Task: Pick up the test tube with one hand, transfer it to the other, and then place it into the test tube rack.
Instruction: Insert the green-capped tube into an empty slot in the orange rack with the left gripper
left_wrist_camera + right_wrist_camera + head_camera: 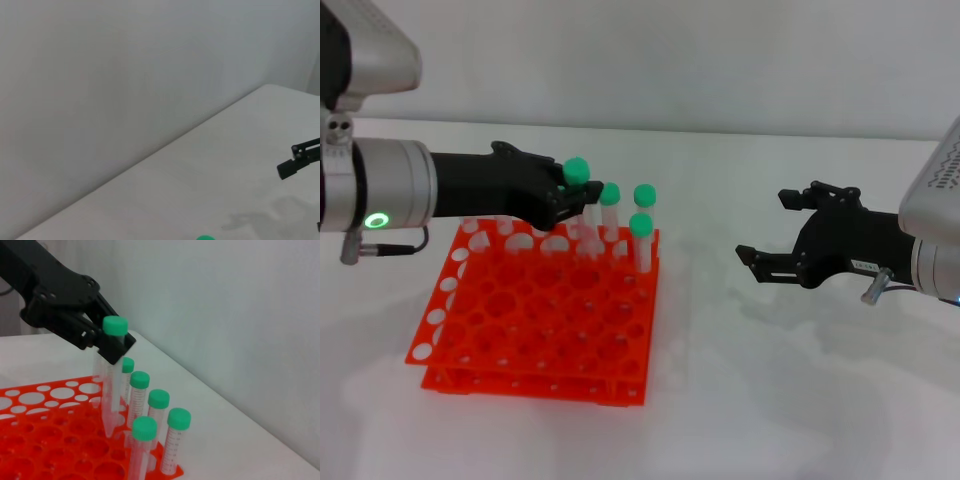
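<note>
Now the left hand grips the test tube just under its cap, tip over the test tube rack's far right holes, where misalignment could snag the rim, while the right hand hangs released over the bench.

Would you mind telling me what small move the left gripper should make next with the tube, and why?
Probably lower it straight down: the left gripper holds the tube upright, tip just above a rack hole beside the seated tubes. The right gripper waits open, apart.
</note>
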You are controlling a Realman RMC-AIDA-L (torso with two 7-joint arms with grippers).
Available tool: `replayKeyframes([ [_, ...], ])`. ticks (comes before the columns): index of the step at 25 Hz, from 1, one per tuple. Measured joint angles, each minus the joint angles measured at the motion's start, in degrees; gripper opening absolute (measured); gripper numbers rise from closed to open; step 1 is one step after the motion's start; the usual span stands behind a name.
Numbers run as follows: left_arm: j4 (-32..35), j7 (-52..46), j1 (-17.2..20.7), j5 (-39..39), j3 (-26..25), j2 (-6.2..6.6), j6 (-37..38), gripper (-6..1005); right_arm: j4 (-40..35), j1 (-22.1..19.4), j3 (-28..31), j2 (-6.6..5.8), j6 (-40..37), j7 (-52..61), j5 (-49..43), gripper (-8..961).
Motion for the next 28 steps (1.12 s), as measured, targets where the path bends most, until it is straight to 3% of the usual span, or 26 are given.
replayKeyframes([
  [28,-5.10,0.09,-2.31,1.75,0.76,0.01,3.44,298,0.32,0.15,0.61,0.00,-0.10,-0.13,-0.27,860],
])
